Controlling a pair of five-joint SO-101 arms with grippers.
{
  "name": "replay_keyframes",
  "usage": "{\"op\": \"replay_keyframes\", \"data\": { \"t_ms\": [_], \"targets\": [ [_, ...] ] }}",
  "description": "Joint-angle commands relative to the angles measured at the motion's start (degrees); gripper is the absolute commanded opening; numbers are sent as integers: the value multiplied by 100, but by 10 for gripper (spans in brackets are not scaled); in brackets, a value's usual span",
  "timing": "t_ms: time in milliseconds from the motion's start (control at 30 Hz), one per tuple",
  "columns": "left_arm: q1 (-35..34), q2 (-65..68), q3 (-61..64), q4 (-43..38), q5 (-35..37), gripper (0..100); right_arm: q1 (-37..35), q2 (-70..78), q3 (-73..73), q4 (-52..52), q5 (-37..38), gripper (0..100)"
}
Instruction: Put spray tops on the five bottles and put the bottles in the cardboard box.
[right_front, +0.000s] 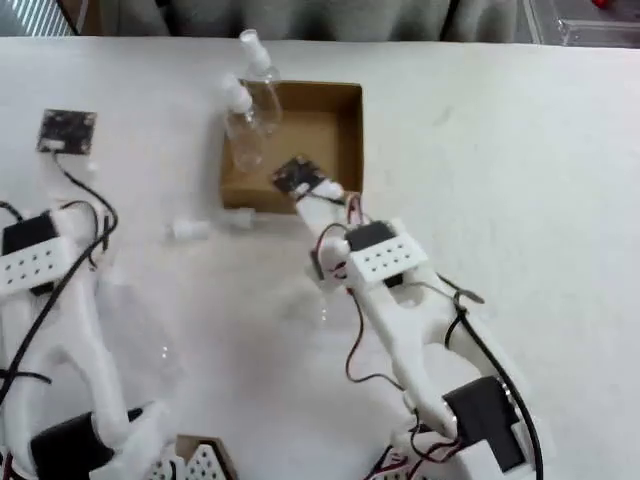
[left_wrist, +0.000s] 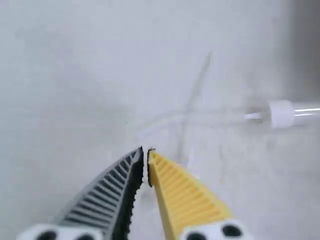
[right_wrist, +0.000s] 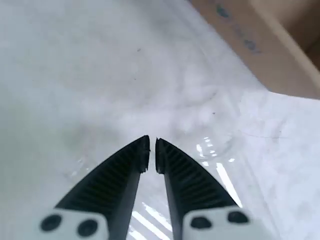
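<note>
R arm stretches from the near-right corner across the worktop (right_front: 520, 150) toward the cardboard box (right_front: 322, 125). Its wrist sits at the box's near wall, angled down. R gripper (right_wrist: 152, 147): black fingers almost together, thin slit left, nothing seen between them. Tips are low over the worktop, w/ the box (right_wrist: 250, 35) just beyond. A clear, glinting shape (right_wrist: 215, 142) lies just past the tips; can't tell what it is.

L arm is at the left edge, well apart from the box. L gripper (left_wrist: 146, 155): grey + yellow fingers nearly closed, nothing held, pointing down at the worktop. A white spray top (left_wrist: 281, 113) lies near it.

Two capped bottles (right_front: 250, 125) lie at the box's left side, tops sticking out over the rim. A loose spray top (right_front: 190, 230) lies on the worktop near the box's front-left corner.

Dark print on the box wall is too blurred to read.
</note>
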Motion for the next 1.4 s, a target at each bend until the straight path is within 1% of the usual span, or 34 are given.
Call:
{"op": "replay_keyframes", "data": {
  "t_ms": [0, 133, 300, 433, 533, 700, 800, 867, 1000, 1167, 1367],
  "targets": [
    [-453, -215, -545, 44, 97, 27, -488, -391, 88, 48, 18, 16],
    [-840, 207, -932, 53, 97, 27, -1051, -796, 413, 22, 18, 16],
    [-1244, 1051, -1565, 53, 97, 27, -1807, -1552, 949, 4, 18, 18],
    [-1596, 1701, -2136, 53, 97, 27, -2527, -2132, 1415, -145, 18, 18],
    [-1868, 2062, -2585, 88, 97, 27, -3002, -2422, 1934, -734, 62, 18],
    [-2105, 2404, -3024, 88, 97, 27, -3653, -2589, 2945, -2536, 70, 18],
    [-2132, 2440, -3059, 88, 97, 27, -3820, -2589, 3393, -3512, 70, 17],
    [-2132, 2440, -3059, 88, 97, 27, -3837, -2589, 3490, -3873, 70, 17],
    [-2105, 2440, -3059, 70, 97, 27, -3899, -2580, 3490, -4031, 44, 17],
    [-2105, 2440, -3068, 53, 97, 27, -4303, -2580, 3508, -4163, 70, 18],
    [-2105, 2440, -3068, -88, 97, 27, -4505, -2457, 3771, -4708, 79, 18]
  ]
}}
